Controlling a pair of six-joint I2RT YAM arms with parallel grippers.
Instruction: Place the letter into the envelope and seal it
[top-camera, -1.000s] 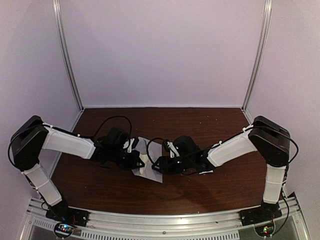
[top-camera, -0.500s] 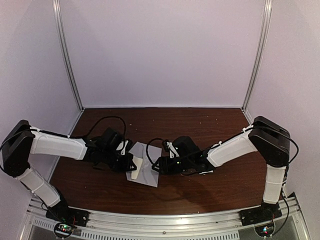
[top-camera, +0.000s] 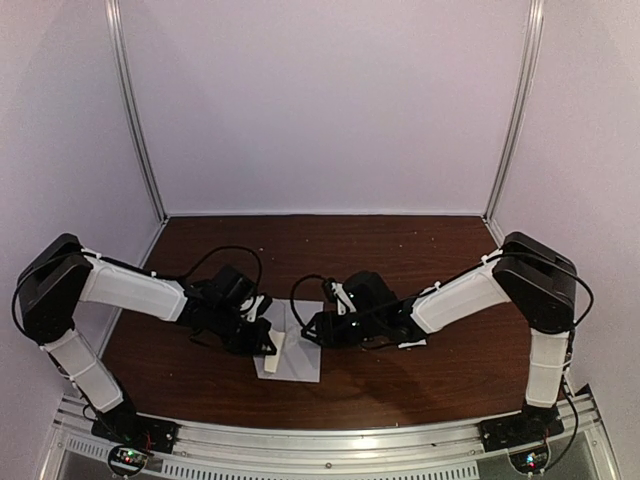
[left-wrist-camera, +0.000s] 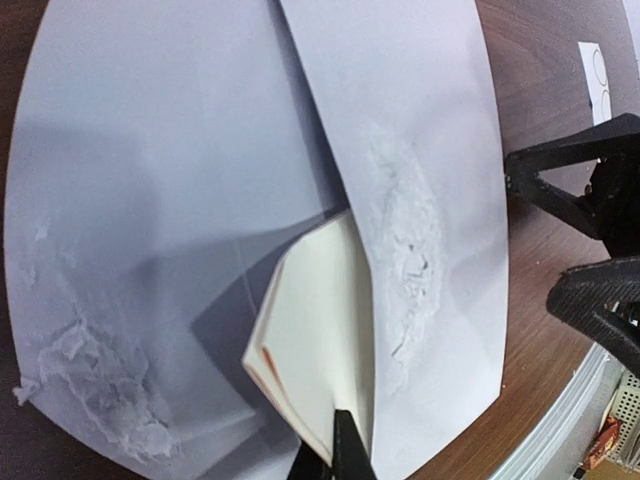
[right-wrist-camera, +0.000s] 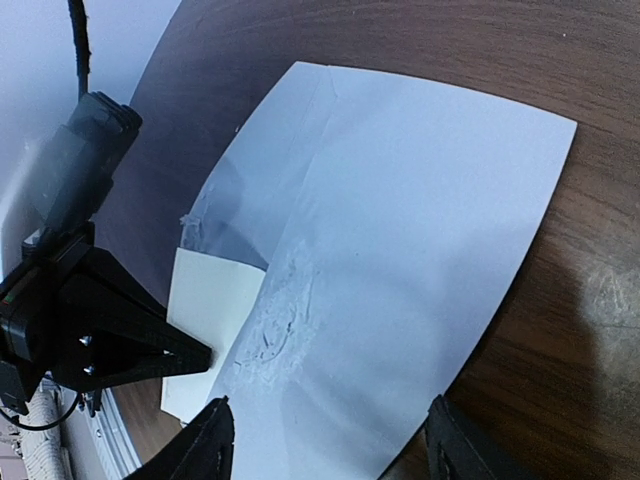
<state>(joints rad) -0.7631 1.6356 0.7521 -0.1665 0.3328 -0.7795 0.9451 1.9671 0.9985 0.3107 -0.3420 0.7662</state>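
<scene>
Letter (left-wrist-camera: 315, 340) clamped tight in the left gripper (left-wrist-camera: 335, 455), one edge under the envelope (left-wrist-camera: 170, 150)'s top layer, while the right gripper (right-wrist-camera: 327, 437) hovers open and empty.

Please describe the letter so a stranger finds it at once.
At the front middle of the brown table lies a pale grey envelope. The letter is the folded card in the left pincer, partly under the flap: cream, not grey.

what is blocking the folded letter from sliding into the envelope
Nothing visible: the cream folded paper letter, pinched in the left claw, has one edge tucked under a panel of the pale grey-white paper envelope.
</scene>
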